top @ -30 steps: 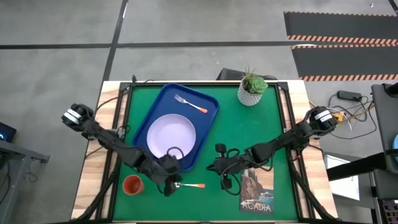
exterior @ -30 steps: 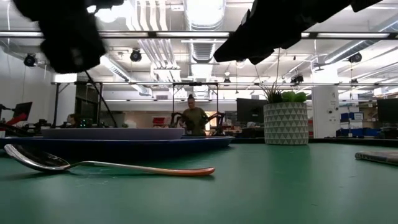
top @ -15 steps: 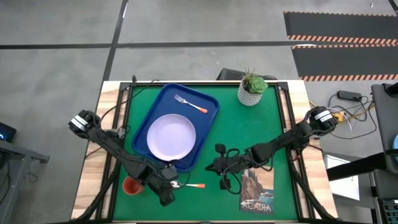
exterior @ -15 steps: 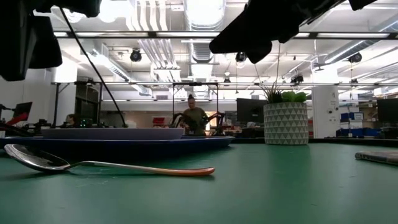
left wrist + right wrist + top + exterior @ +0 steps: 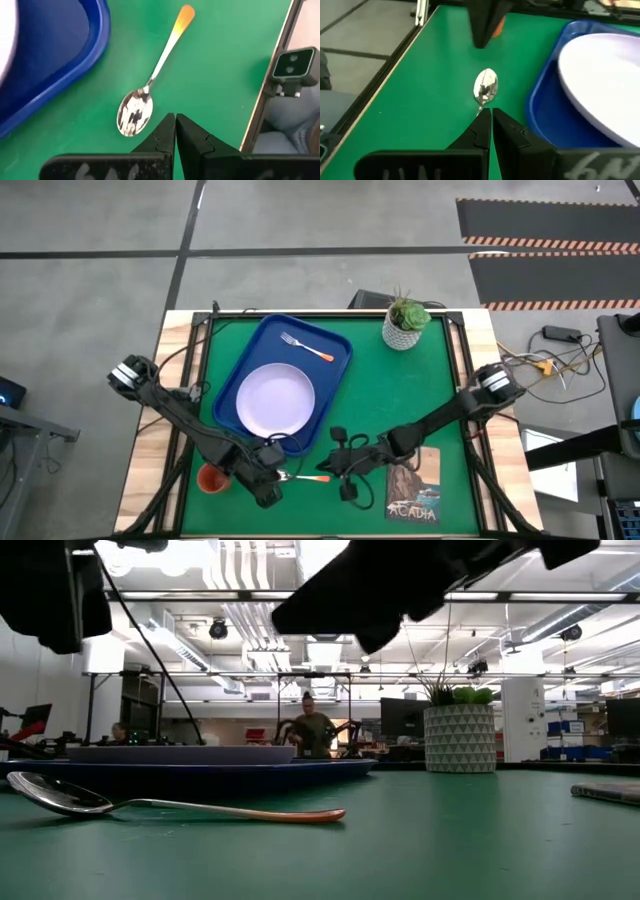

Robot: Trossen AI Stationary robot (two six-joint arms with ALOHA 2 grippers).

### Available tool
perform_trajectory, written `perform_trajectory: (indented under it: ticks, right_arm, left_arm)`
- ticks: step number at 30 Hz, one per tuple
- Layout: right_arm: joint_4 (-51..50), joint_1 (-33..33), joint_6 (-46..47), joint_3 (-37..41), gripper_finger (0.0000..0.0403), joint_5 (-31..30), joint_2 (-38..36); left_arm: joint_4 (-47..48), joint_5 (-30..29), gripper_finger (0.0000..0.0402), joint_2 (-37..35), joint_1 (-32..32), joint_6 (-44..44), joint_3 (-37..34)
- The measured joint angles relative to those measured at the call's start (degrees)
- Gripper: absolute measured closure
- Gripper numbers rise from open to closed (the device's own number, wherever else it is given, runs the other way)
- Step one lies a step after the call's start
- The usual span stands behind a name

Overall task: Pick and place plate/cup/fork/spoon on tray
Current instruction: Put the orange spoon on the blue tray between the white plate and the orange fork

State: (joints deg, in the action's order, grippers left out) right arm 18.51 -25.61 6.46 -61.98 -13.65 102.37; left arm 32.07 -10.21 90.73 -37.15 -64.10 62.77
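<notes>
The spoon lies flat on the green mat near the table's front edge, with its bowl toward the left and its orange handle toward the right. My left gripper is shut and hovers just left of the bowl. My right gripper is shut and hovers over the handle end; the low view shows the spoon lying free under both. The plate and the fork lie in the blue tray. The orange cup stands at front left, partly behind my left arm.
A white pot with a green plant stands at the far right of the mat. A printed booklet lies at the front right, under my right arm. The tray's near rim is close to the spoon. A person stands far off in the room.
My left gripper has moved only a little toward the table's near edge and is still beside the spoon's bowl. My right gripper has then gone toward the table's left and near edge, over the spoon's handle. The spoon has not moved.
</notes>
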Motion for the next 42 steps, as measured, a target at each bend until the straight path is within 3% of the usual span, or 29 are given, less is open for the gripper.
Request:
perform_trajectory:
  ticks: [14,21,31,42]
  right_arm:
    - [-9.2,0.0,-3.0,-17.7,0.0392,0.6,14.3]
    - [-12.3,0.0,-2.4,-23.4,0.0339,0.6,18.9]
    - [-12.9,0.1,-0.9,-25.2,0.0248,0.0,20.7]
    - [-14.0,0.5,2.8,-24.3,0.0254,-1.5,20.6]
  left_arm:
    - [0.6,-4.0,0.0402,-0.7,0.0,0.0,-0.3]
    - [2.0,-5.8,0.0402,-1.6,0.0,3.4,-0.1]
    - [3.9,-10.5,0.0402,-5.8,0.0,6.8,-0.3]
    - [4.5,-20.9,0.0402,-10.1,0.0,14.4,-0.3]
